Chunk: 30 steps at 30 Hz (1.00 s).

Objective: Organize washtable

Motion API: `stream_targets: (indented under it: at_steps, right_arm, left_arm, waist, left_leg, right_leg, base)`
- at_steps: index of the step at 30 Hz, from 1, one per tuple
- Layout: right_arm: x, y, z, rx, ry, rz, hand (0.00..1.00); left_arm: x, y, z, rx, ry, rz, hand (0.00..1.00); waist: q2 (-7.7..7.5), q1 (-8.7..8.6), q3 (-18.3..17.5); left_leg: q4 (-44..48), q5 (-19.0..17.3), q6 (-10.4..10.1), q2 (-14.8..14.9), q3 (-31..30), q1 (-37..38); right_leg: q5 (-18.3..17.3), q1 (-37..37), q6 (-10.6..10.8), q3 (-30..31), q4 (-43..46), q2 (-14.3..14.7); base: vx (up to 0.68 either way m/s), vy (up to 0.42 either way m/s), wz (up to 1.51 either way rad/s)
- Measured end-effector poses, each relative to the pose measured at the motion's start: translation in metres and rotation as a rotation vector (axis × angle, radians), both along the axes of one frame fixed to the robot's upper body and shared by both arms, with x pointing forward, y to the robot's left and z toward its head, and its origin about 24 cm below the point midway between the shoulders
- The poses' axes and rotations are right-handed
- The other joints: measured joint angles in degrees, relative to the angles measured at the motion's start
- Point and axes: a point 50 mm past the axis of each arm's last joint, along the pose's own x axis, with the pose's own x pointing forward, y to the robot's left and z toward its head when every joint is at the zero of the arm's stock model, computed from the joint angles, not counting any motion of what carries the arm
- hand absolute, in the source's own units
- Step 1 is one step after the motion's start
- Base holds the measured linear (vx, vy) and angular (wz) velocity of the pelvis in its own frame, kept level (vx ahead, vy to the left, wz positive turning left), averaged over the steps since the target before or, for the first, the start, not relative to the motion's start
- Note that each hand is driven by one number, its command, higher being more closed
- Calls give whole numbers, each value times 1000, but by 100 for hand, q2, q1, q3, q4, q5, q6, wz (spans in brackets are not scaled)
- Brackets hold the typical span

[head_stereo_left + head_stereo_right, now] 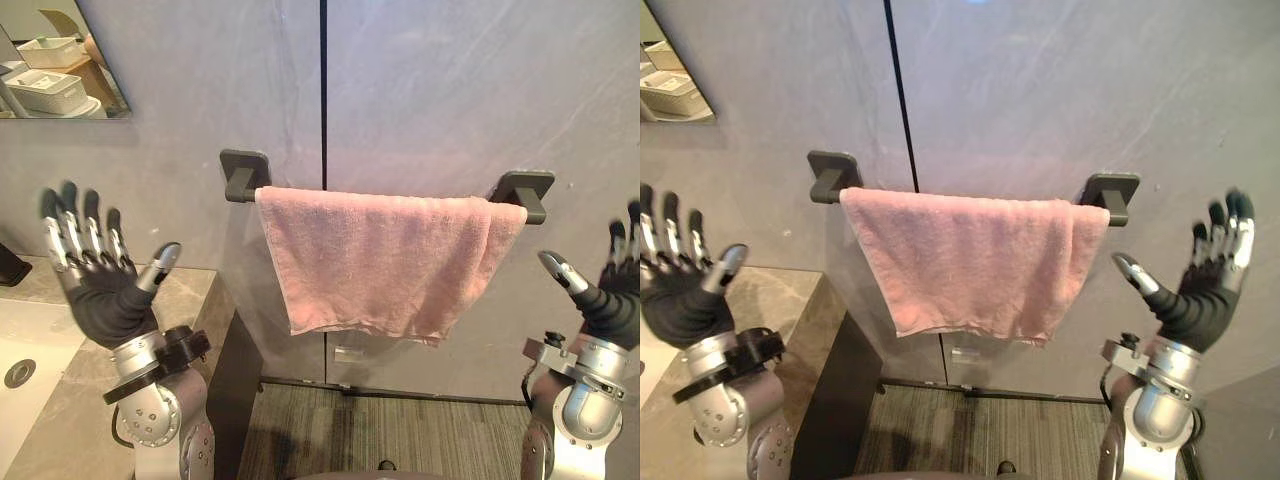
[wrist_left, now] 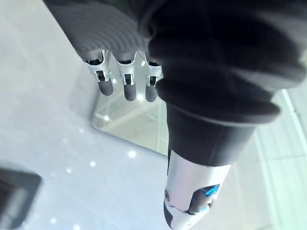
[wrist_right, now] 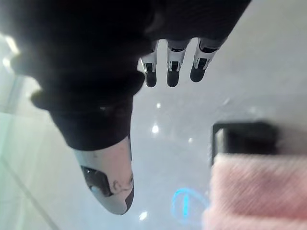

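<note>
1. Grey stone-look wall panels (image 1: 450,100), split by a dark vertical seam. Stood behind everything else.

2. Beige marbled stone counter (image 1: 190,295), on the robot's left. Carried a white sunken basin (image 1: 25,335).

3. Pink terry towel (image 1: 385,260). Hung on the wall rail, well apart from the counter and spread across nearly the whole span. Lower hem uneven, sagging toward its right corner. Touched by neither hand.

4. Corner of a frameless wall mirror (image 1: 55,60), above the counter. Reflected white baskets.

5. Left robot hand (image 1: 100,290). Raised over the counter's edge, fingers straight and spread apart, nothing held.

6. Right robot hand (image 1: 1200,295). Raised beside the right bracket, fingers likewise apart, empty.

7. Two dark grey wall brackets (image 1: 243,172) (image 1: 522,190), one at each end of the rail.

Step judged: approach to the towel, no grasp made yet. Next move judged to call for both hands brought inward to the towel's middle, fingertips meeting in front of its lower half, well below the rail.
</note>
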Motion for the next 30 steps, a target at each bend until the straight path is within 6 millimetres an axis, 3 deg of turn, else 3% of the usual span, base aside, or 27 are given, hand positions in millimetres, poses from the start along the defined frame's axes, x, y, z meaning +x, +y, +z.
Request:
stream_targets:
  at_steps: [3, 7, 12, 22, 30]
  right_arm:
    - [12, 41, 12, -30, -74, 316, 0]
    - [9, 77, 10, -80, -61, 665, 0]
    - [2, 94, -4, -148, 32, 877, 0]
    - [-1, 77, -66, -117, 384, 804, 0]
    - [1, 75, -101, -197, 561, 718, 0]
  left_arm:
    - [2, -36, 16, 7, -123, -286, 0]
    - [5, -84, 13, 4, -135, -681, 0]
    - [11, -130, -9, 67, -33, -983, 0]
    - [26, -145, -71, 187, 299, -1041, 0]
    - [32, -147, -104, 284, 473, -1008, 0]
  waist:
    - [41, 19, -8]
    - [128, 14, -77]
    - [158, 10, -96]
    - [155, -19, -96]
    - [149, -35, -93]
  left_leg:
    - [14, 0, 1, 4, -37, 66]
    - [20, 3, 5, -4, -42, 62]
    - [30, 4, 5, -2, -45, 66]
    - [33, 3, 5, 1, -3, 63]
    - [89, 3, 5, 4, -24, -17]
  right_leg:
    - [-64, 3, -8, -26, 129, -1]
    - [-81, 5, -1, -39, 185, -11]
    - [-81, 1, -1, -54, 189, -8]
    - [-82, -59, -2, 18, 190, -4]
    - [-80, -99, -3, 9, 184, -4]
  base:
    - [-78, -23, 6]
    - [-19, -8, 0]
    - [-7, -4, 0]
    - [-16, -6, -1]
    - [-2, -2, 0]
